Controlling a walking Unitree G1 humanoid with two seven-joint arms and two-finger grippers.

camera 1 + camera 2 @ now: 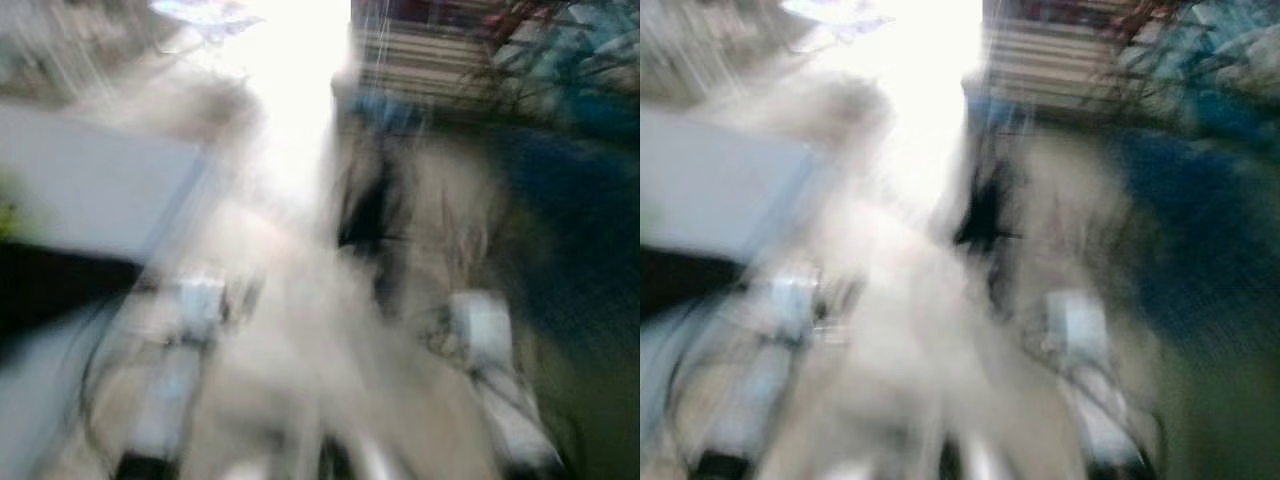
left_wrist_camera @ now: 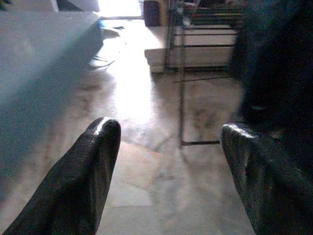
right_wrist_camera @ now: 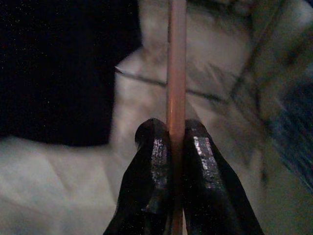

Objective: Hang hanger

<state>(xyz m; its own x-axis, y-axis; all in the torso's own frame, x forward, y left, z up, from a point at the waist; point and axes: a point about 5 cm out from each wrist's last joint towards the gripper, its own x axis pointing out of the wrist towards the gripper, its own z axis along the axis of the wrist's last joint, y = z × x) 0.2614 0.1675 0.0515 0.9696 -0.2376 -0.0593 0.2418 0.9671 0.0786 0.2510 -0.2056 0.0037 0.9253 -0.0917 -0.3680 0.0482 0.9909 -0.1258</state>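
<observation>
In the right wrist view my right gripper (image 3: 176, 134) is shut on a thin pinkish-orange hanger bar (image 3: 176, 58) that runs straight out past the fingertips. My left gripper (image 2: 168, 137) is open, its two black fingers (image 2: 93, 161) wide apart over bare floor with nothing between them. Ahead of it stands a metal rack (image 2: 182, 73) of thin dark bars. Both eye views are heavily blurred; my two silver arms (image 1: 190, 330) (image 1: 490, 340) show as pale smears low in the picture.
A pale blue-grey bed or surface (image 2: 39, 54) runs along one side. Dark blue hanging cloth (image 2: 279, 58) lies at the other side by the rack. Bright light falls on the stone floor (image 2: 127, 88) between them. Stacked pale boards (image 2: 195, 46) sit behind the rack.
</observation>
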